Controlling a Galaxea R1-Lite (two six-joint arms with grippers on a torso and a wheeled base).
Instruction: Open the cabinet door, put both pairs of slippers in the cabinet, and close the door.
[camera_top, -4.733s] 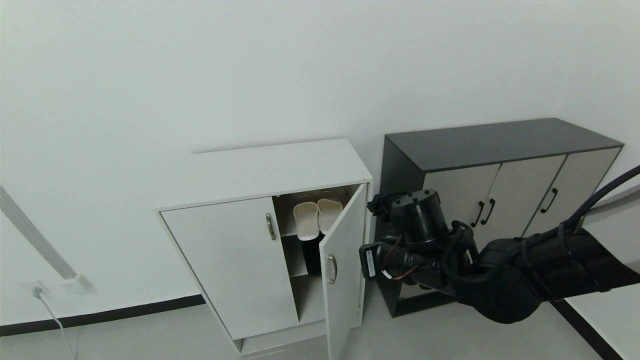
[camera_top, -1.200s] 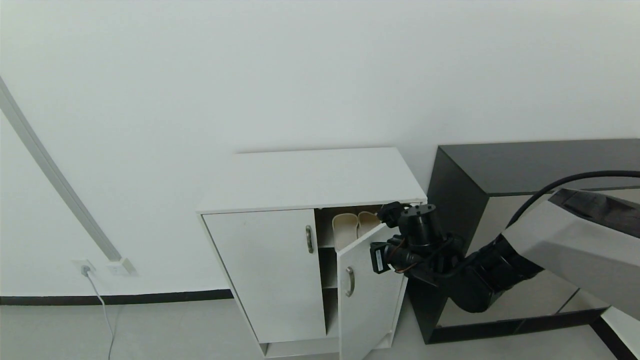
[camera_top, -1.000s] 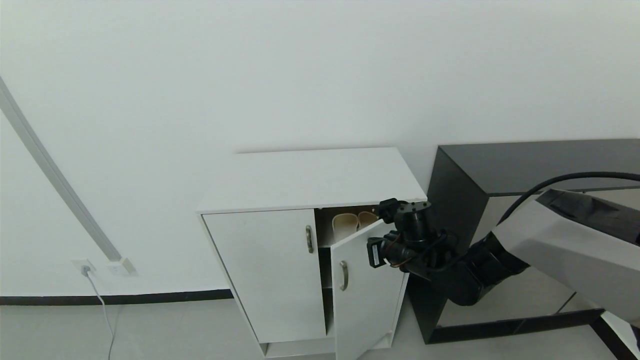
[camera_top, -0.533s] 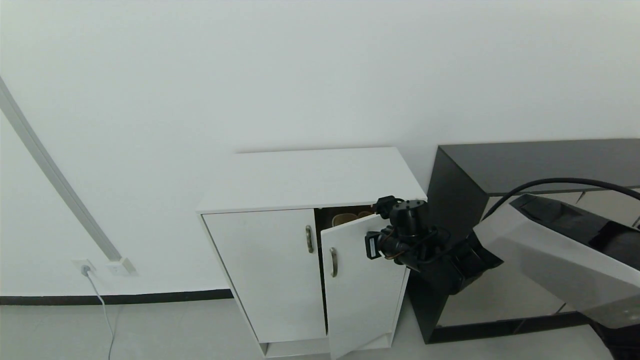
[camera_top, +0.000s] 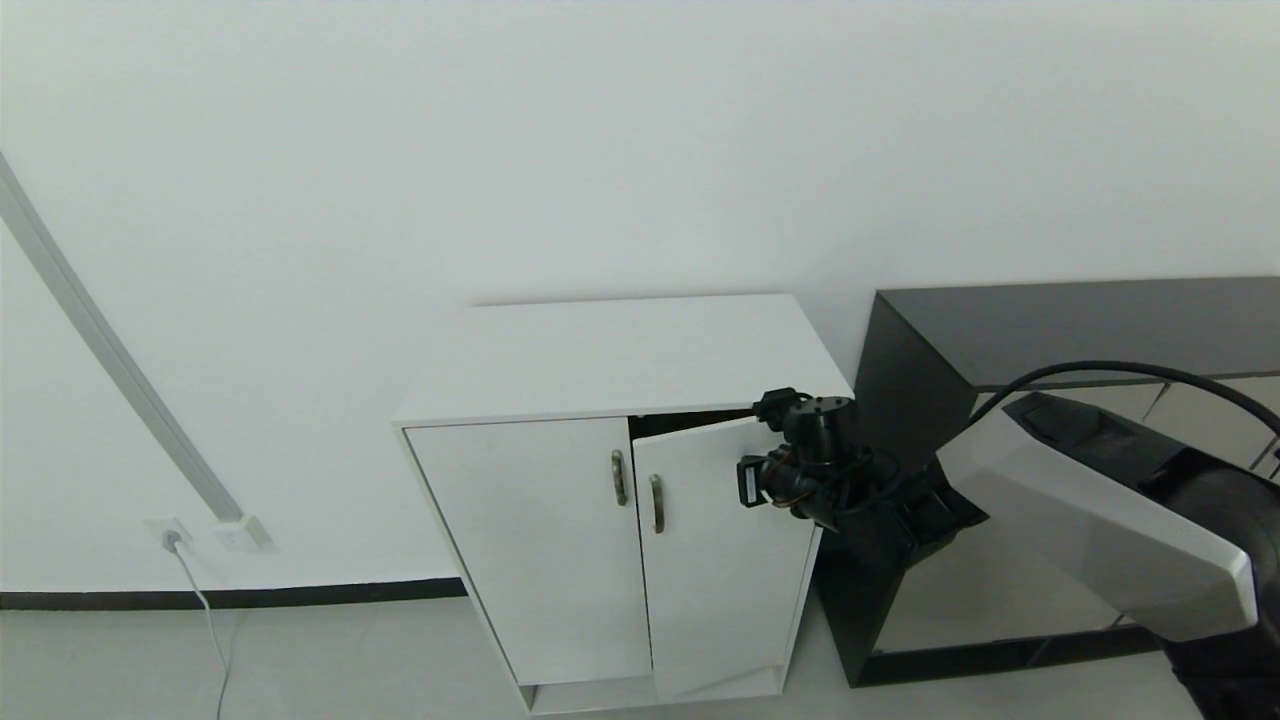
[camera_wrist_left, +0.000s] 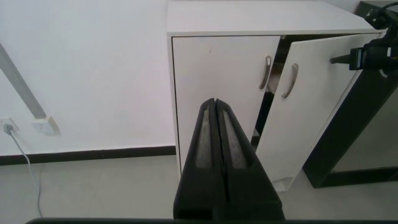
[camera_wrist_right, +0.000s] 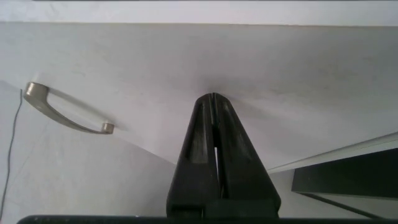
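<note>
The cabinet (camera_top: 620, 350) isn't shut yet: its right door (camera_top: 720, 560) stands slightly ajar, touching the tips of the right fingers (camera_wrist_right: 200, 140), which are pressed together. Pushing near the hinge side, they could skid across the smooth panel and leave a gap. The left fingers (camera_wrist_left: 204, 140), also together, hang well short of the door.
</note>
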